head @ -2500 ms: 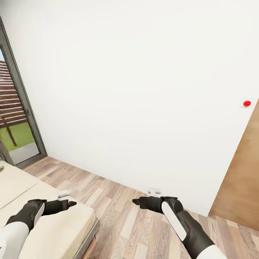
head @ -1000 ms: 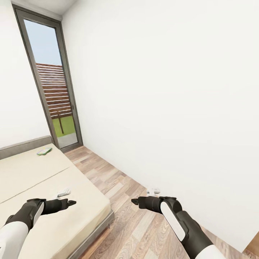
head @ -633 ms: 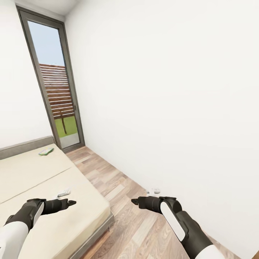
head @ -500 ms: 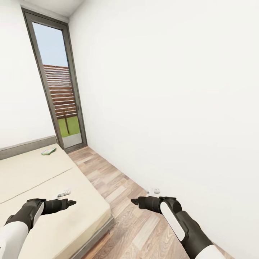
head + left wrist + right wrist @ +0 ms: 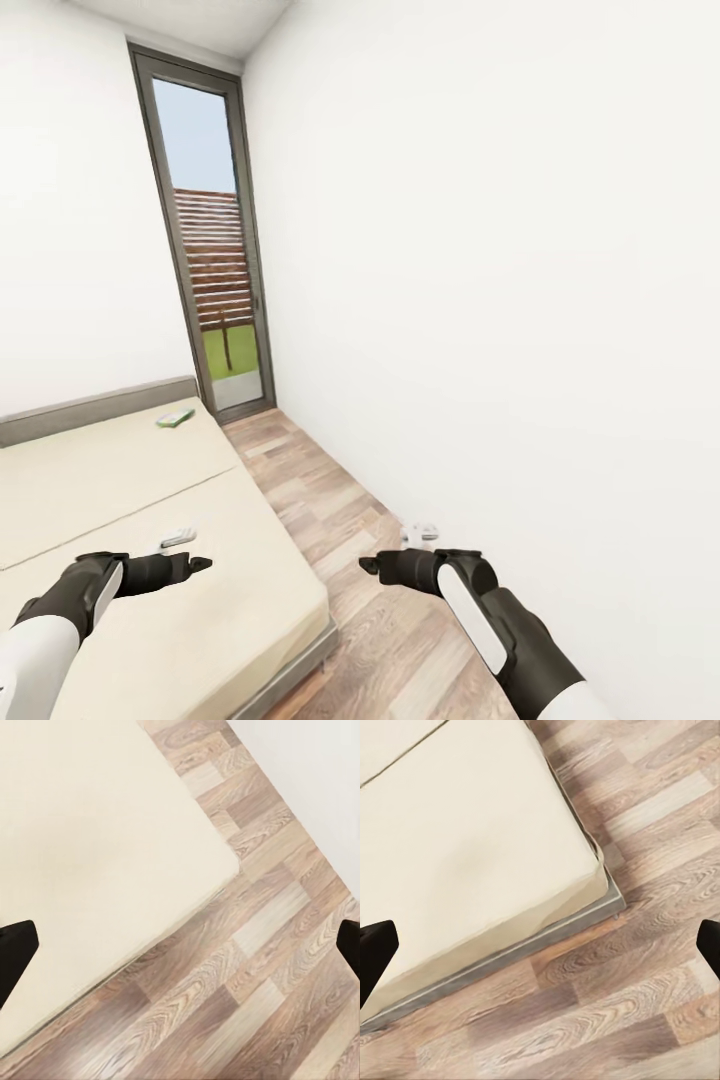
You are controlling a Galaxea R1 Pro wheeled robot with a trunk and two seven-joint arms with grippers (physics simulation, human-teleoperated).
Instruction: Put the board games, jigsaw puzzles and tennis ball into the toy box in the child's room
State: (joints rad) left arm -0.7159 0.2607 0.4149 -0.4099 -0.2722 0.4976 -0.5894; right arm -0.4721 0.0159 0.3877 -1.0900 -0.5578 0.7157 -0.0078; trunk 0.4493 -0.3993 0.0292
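left gripper (image 5: 200, 565): held low over the bed, fingers spread wide with nothing between them; the left wrist view has the two dark fingertips at opposite edges over mattress and floor.
bed (image 5: 120, 470): beige mattress, grey frame and low headboard, taking up the left of the head view; its corner appears in both wrist views.
board game (image 5: 176, 419): small flat green-and-white box lying near the headboard, at the far end of the bed, well apart from both grippers.
small pale flat object just beyond the left gripper: part of the robot's own left wrist, not an item on the bed.
window (image 5: 215, 290): tall, dark-framed, at the far end of the room.
floor (image 5: 330, 510): wood planks between bed and white wall.
right gripper (image 5: 366, 565): held over the floor, fingers parted, carrying nothing.
progress: judged early; nothing in hand, at least one bed game not yet collected.
remaining: table and toy box cannot be assessed from these views.
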